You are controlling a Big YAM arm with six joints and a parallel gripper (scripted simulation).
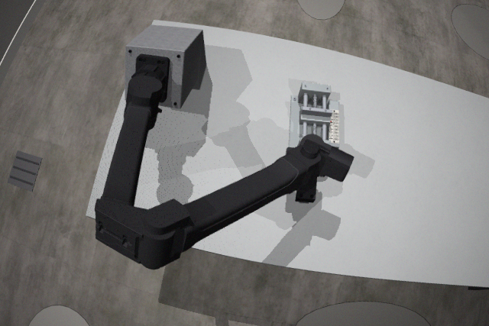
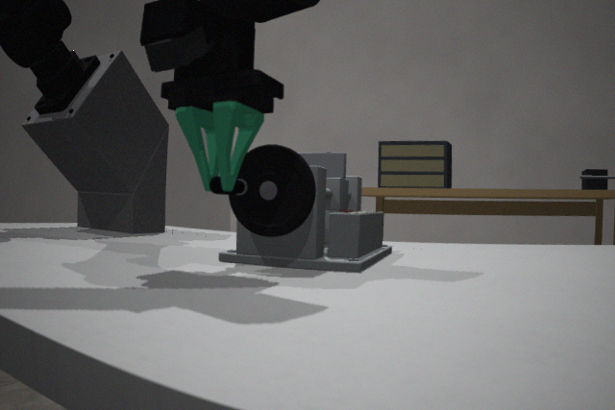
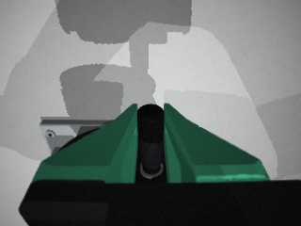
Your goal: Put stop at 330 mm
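Note:
The black handwheel [image 2: 293, 211] stands upright on the front of the grey stop device, its crank handle [image 2: 216, 183] [image 3: 150, 126] at the left of the hub, about level with it. My gripper [image 2: 218, 189] [image 3: 150, 112] points down and is shut on that handle, one green finger on each side. In the top view the arm hides the wheel and fingers. The stop carriage [image 1: 315, 117] sits across the guide rods, about mid-length. A red pointer mark [image 1: 331, 121] shows at the pale scale [image 1: 335, 129]; its numbers are too small to read.
The device's base plate [image 1: 293, 125] [image 2: 298, 261] lies on the white table [image 1: 403, 180] [image 2: 397, 336]. The arm's grey mounting block [image 1: 166, 38] [image 2: 124, 147] stands to its left. A drawer box [image 2: 412, 165] stands on a wooden bench [image 2: 486, 192] in the background.

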